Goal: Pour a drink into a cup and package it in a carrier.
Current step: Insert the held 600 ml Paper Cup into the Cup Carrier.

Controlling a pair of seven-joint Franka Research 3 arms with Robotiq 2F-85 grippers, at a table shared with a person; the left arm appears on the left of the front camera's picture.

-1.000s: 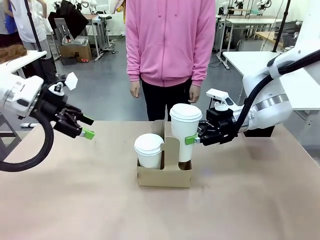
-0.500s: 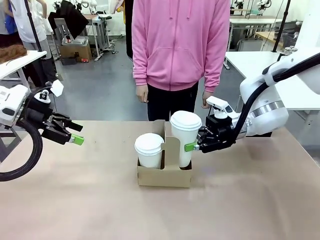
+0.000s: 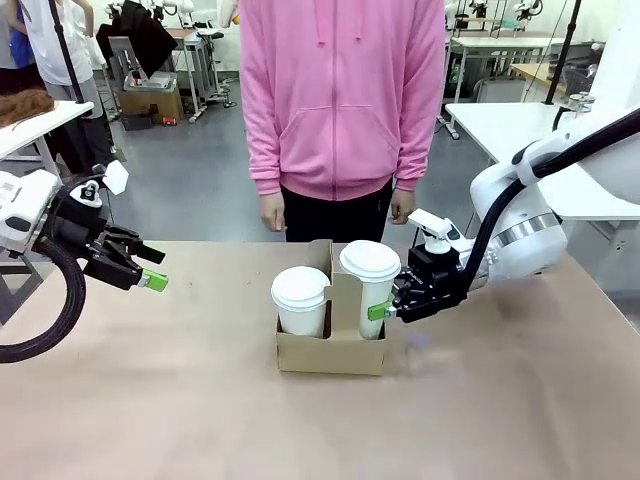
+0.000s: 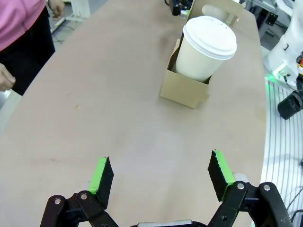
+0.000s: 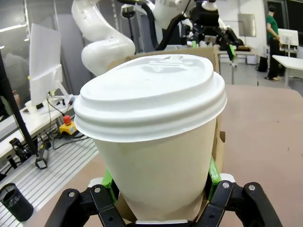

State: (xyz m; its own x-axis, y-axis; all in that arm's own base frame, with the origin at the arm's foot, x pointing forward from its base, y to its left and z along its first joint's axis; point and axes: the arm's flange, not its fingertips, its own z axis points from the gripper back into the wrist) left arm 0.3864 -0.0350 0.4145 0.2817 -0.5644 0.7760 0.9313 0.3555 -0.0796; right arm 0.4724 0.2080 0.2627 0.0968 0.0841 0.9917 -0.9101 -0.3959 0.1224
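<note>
A brown cardboard carrier (image 3: pixel 330 355) stands at the middle of the table. Its left slot holds a lidded white cup (image 3: pixel 299 300). Into the right slot goes another lidded cup (image 3: pixel 370 285), still being lowered, with my right gripper (image 3: pixel 385 311) shut on its side. The right wrist view has this cup (image 5: pixel 156 142) close up between the green pads (image 5: pixel 212 171). Far to the left, my left gripper (image 3: pixel 150 277) hovers open and holds nothing. Its wrist view looks past the open gripper (image 4: pixel 160 165) to the carrier (image 4: pixel 182 90) and the near cup (image 4: pixel 206 49). The drink is hidden under the lids.
A person in a pink hoodie (image 3: pixel 340 100) stands at the far edge just behind the carrier, hands hanging down. A white table (image 3: pixel 510 120) is at the back right. Bare brown tabletop (image 3: pixel 180 400) lies all round the carrier.
My right gripper has lowered the held cup further down into the carrier's right slot. My left arm drew back to the left and slightly lower. The person shifted sideways.
</note>
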